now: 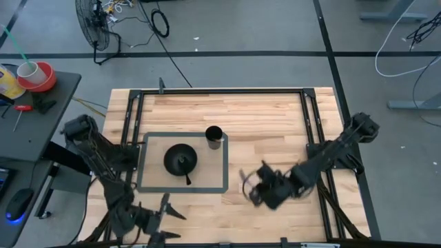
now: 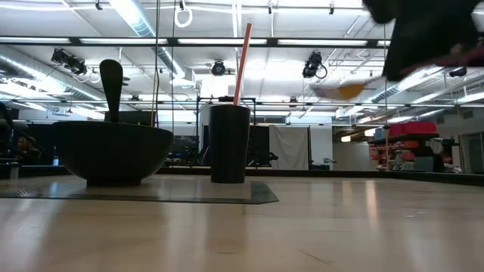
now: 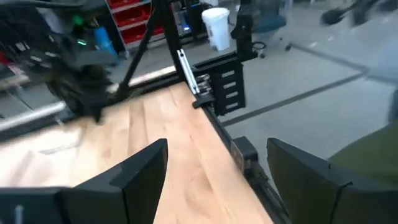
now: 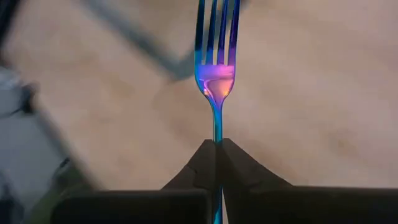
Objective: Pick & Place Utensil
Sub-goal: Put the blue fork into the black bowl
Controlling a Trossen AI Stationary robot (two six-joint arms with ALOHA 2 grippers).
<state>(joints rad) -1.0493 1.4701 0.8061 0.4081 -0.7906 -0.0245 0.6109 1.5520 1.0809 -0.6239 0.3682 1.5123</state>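
Observation:
My right gripper is shut on an iridescent blue-purple fork above the wood table, right of the grey-edged mat. The fork shows blurred in the low view, high over the table. A black bowl stands on the mat with a dark utensil's handle sticking up out of it. A black cup with an orange straw stands at the mat's far right corner. My left gripper is open and empty near the table's front edge. My right gripper pinches the fork's thin handle between its two fingertips. The fork runs straight out along the fingers, with its tines pointing away from the gripper. It is lifted clear of the table.
The table's black metal frame runs along the left, far and right sides. Bare wood lies between the mat and the right rail. A side table with cups stands off the table's left.

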